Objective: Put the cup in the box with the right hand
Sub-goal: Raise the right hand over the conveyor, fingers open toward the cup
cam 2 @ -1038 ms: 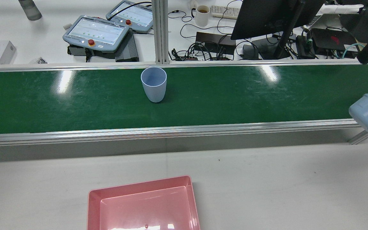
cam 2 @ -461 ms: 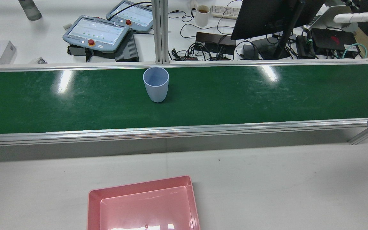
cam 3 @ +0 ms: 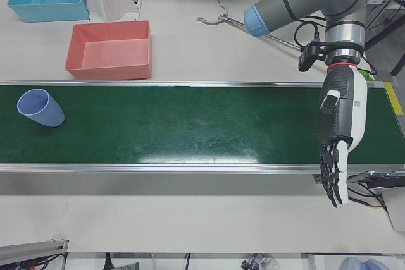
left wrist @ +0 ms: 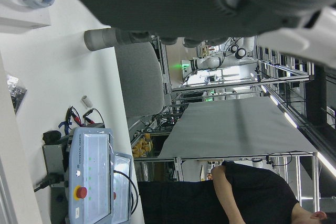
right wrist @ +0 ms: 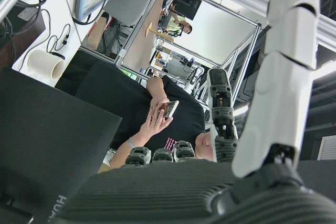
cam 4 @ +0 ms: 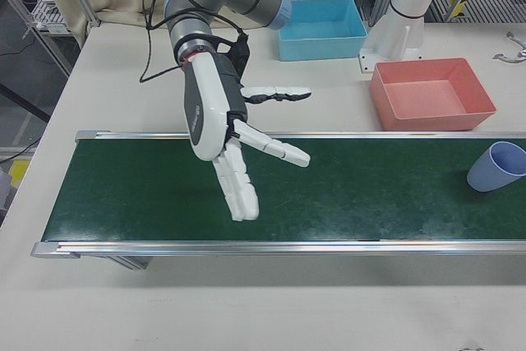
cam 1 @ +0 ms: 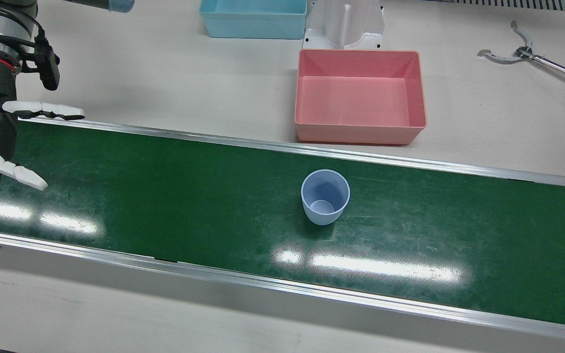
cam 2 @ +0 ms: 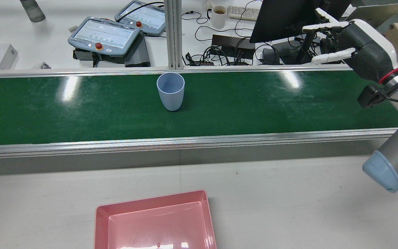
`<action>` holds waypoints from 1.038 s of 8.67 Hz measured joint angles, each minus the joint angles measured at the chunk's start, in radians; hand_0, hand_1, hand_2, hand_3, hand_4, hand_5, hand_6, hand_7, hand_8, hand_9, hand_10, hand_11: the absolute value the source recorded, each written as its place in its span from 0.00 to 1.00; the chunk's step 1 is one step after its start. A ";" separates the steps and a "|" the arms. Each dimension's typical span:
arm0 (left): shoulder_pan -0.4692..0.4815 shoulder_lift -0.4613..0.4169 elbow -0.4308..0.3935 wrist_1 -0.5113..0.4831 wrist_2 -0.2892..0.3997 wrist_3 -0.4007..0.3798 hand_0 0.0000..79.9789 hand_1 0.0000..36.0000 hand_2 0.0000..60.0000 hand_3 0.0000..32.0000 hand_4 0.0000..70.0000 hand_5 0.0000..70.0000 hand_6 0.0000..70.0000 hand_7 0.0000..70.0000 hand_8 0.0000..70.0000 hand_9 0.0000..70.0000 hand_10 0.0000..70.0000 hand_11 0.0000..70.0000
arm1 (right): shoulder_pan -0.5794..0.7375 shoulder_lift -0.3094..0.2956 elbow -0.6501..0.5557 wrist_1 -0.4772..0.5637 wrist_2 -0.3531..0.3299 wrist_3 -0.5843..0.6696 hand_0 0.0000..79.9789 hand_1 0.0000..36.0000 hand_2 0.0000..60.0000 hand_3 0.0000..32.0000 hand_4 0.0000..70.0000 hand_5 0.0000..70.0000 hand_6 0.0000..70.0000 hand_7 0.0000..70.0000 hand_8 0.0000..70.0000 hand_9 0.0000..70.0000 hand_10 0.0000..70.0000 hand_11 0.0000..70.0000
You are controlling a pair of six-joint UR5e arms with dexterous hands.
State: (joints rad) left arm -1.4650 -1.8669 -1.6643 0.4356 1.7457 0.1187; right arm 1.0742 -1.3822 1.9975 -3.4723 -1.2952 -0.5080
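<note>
The pale blue plastic cup (cam 1: 325,196) stands upright mid-belt on the green conveyor (cam 1: 165,196), near its far rail, well apart from the pink box (cam 1: 359,96). It looks light, stiff and smooth-walled; wrapping fingers around its side seems best. The right hand (cam 4: 226,133) hovers empty, fingers spread. No writing on cup or box is readable.

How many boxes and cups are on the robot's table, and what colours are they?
Pink box: 1
Light blue box: 1
Blue cup: 1
Total: 3
</note>
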 measured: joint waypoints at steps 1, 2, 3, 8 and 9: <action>0.000 0.000 0.000 -0.001 0.000 0.000 0.00 0.00 0.00 0.00 0.00 0.00 0.00 0.00 0.00 0.00 0.00 0.00 | -0.046 0.002 -0.004 0.001 0.038 -0.020 0.66 0.40 0.12 0.00 0.42 0.08 0.05 0.11 0.04 0.04 0.06 0.10; 0.000 0.000 0.000 -0.001 0.000 0.000 0.00 0.00 0.00 0.00 0.00 0.00 0.00 0.00 0.00 0.00 0.00 0.00 | -0.073 0.005 -0.011 0.005 0.067 -0.052 0.66 0.39 0.12 0.00 0.43 0.08 0.06 0.12 0.04 0.05 0.06 0.11; 0.000 0.000 0.000 -0.001 0.000 0.000 0.00 0.00 0.00 0.00 0.00 0.00 0.00 0.00 0.00 0.00 0.00 0.00 | -0.091 0.013 -0.014 0.012 0.096 -0.078 0.66 0.41 0.14 0.00 0.41 0.08 0.05 0.12 0.04 0.04 0.05 0.10; 0.000 0.000 0.000 0.000 0.000 0.000 0.00 0.00 0.00 0.00 0.00 0.00 0.00 0.00 0.00 0.00 0.00 0.00 | -0.114 0.057 -0.029 -0.010 0.148 -0.106 0.66 0.45 0.21 0.00 0.42 0.08 0.05 0.17 0.03 0.04 0.04 0.08; 0.000 0.000 0.000 0.000 0.000 0.000 0.00 0.00 0.00 0.00 0.00 0.00 0.00 0.00 0.00 0.00 0.00 0.00 | -0.104 0.048 -0.039 -0.011 0.145 -0.104 0.66 0.54 0.35 0.00 0.41 0.08 0.06 0.20 0.03 0.05 0.03 0.07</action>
State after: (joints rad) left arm -1.4650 -1.8669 -1.6644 0.4356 1.7456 0.1182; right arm 0.9704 -1.3340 1.9581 -3.4832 -1.1498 -0.6121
